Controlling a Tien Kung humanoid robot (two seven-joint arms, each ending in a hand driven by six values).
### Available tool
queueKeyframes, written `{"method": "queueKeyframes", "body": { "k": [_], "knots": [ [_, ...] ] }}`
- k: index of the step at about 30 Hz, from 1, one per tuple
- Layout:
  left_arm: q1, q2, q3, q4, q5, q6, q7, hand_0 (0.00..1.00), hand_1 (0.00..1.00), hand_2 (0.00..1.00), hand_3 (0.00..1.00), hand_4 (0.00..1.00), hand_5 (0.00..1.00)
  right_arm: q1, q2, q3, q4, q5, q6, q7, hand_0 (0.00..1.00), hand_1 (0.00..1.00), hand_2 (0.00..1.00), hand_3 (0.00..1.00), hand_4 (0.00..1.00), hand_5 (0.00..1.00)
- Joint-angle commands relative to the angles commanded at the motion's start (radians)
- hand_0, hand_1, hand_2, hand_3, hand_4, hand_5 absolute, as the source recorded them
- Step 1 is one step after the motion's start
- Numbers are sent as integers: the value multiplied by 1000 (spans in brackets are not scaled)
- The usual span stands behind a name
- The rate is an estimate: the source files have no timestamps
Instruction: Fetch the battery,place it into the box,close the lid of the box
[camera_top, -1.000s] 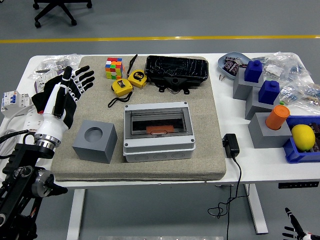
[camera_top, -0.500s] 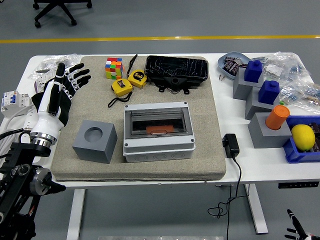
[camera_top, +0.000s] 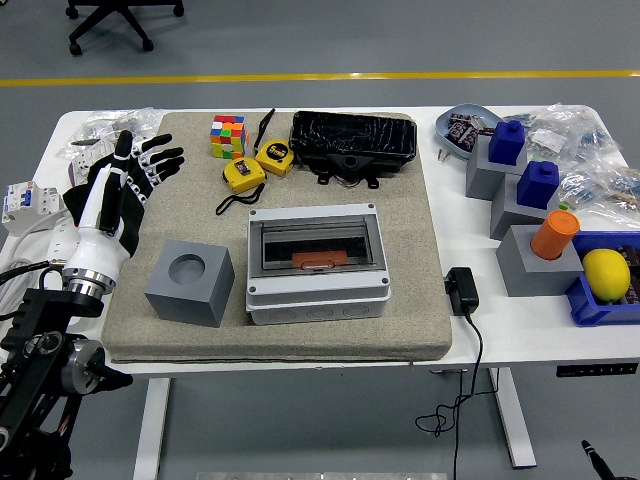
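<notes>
Hovering over the mat's left edge, the left hand (camera_top: 125, 190) is spreading its black-and-white fingers (camera_top: 165, 157) wide and holding nothing, having drifted slightly outward over the last second. An orange battery (camera_top: 318, 262) is already lying inside the grey plastic box (camera_top: 317, 264) under its shut clear lid (camera_top: 316, 243), so the task looks finished.

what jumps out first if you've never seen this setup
The grey box with its clear lid shut sits mid-mat, something orange inside. At the left edge the robot's left hand hovers open over the mat. A yellow lemon glows in a blue bin at far right.
</notes>
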Motion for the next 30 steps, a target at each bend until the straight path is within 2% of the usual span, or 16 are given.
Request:
{"method": "queueKeyframes", "body": {
  "k": [1,6,7,12,13,15,18,19,24,25,27,30],
  "knots": [
    [0,0,1,0,0,0,0,763,693,678,707,998,998,-1,0,8,0,-8,-5,-2,807,530,505,420,998,740],
    [1,-3,3,0,-1,0,0,763,693,678,707,998,998,-5,-1,12,0,-42,-20,-14,807,530,505,420,998,740],
    [1,-3,3,0,-1,1,0,761,691,677,707,998,998,-6,1,6,0,-38,-40,-10,407,209,218,154,923,702],
    [4,-5,6,0,-2,2,-1,761,691,677,707,998,998,-8,6,-24,0,15,-144,19,407,209,218,154,923,702],
    [5,-6,6,0,-2,2,-1,755,692,677,706,998,998,-8,6,-25,0,18,-168,26,201,56,118,75,743,694],
    [6,-8,8,-1,-2,2,0,755,692,677,706,998,998,-7,5,-42,0,48,-191,40,201,56,118,75,743,694],
    [8,-9,10,-1,-3,2,0,755,692,677,706,998,998,-5,4,-49,0,18,-227,27,201,56,118,75,743,694],
    [8,-10,10,-1,-2,3,0,756,690,677,707,998,998,-4,4,-49,0,-1,-236,15,26,2,30,9,727,666],
    [7,-14,7,-2,-1,4,-1,756,690,677,707,998,998,0,5,-66,0,-61,-247,2,26,2,30,9,727,666],
    [7,-14,4,-2,0,4,-2,755,690,674,704,998,998,1,5,-69,0,-74,-247,0,2,2,16,4,692,506],
    [7,-14,2,-3,0,6,-5,755,690,674,704,998,998,3,6,-70,0,-86,-248,5,2,2,16,4,692,506],
    [7,-13,0,-4,0,7,-8,755,690,674,704,998,998,1,9,-41,0,-101,-278,25,2,2,16,4,692,506]
  ]
}}
